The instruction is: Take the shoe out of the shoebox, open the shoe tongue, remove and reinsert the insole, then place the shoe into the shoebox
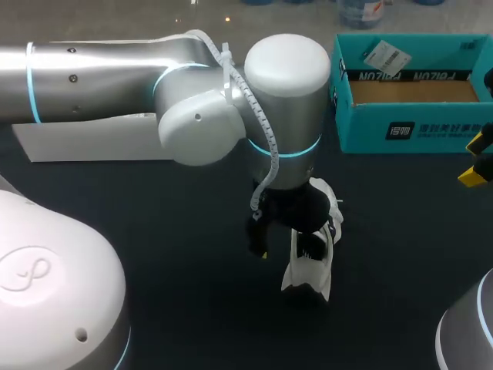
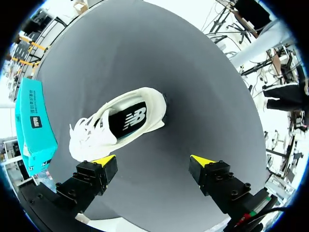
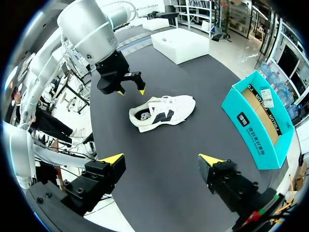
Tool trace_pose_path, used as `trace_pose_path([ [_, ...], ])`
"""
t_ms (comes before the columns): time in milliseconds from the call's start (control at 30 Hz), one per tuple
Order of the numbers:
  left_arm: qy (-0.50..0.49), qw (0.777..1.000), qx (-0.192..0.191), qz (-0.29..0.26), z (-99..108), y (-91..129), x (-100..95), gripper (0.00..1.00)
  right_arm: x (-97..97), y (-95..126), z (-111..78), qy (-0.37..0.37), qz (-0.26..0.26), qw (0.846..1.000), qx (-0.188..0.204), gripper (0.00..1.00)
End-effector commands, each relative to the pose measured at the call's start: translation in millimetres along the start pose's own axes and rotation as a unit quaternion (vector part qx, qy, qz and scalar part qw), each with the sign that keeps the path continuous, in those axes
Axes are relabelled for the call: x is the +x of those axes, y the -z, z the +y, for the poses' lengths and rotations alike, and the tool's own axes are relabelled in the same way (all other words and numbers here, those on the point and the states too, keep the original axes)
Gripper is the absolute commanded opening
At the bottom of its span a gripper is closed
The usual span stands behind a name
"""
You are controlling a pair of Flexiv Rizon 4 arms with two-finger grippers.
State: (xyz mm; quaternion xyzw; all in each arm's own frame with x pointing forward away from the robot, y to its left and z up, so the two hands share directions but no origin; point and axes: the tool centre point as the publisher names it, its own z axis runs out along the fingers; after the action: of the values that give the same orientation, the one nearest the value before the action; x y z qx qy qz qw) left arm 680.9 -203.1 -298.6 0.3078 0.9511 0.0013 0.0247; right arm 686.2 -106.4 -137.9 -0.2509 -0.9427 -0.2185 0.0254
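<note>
Shoe (image 2: pixel 120 123) lies on the table (image 2: pixel 193 87) just ahead of my left claw (image 2: pixel 152 162). That claw's yellow-tipped fingers stand wide apart with nothing between them. From the right wrist view it hangs over the shoe's heel end, not touching. In the head view my own left claw covers part of the shoe, and the heel half with the opening shows below it. The shoe sits flat. It is white and soft-looking, with bunched laces, a dark insole showing through the opening and a dark side mark. My right claw (image 3: pixel 164 159) is also spread wide and empty, well apart from the shoe. In the head view only a yellow bit of it shows at the edge. The table top is dark and matte. The shoebox (image 3: pixel 251 130) is teal cardboard, open, with a brown bottom inside, and it stands well apart from the shoe. A white box (image 1: pixel 85 139) lies half hidden under my left arm.
</note>
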Motion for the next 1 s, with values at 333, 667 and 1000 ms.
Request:
trace_pose_path([
  [333,0.184,0.982,0.021,0.041,-3.7,-0.3,2.2,1.00,-0.9,-0.8,0.4,-0.001,0.000,1.000,0.001,1.00],
  [667,0.178,0.983,0.018,0.032,-14.0,-1.1,8.4,1.00,-0.9,-0.8,0.4,-0.001,0.000,1.000,0.001,1.00],
  [1000,0.133,0.991,0.016,0.018,-69.1,-11.6,29.1,1.00,-0.9,-0.8,0.4,-0.001,0.000,1.000,0.001,1.00],
])
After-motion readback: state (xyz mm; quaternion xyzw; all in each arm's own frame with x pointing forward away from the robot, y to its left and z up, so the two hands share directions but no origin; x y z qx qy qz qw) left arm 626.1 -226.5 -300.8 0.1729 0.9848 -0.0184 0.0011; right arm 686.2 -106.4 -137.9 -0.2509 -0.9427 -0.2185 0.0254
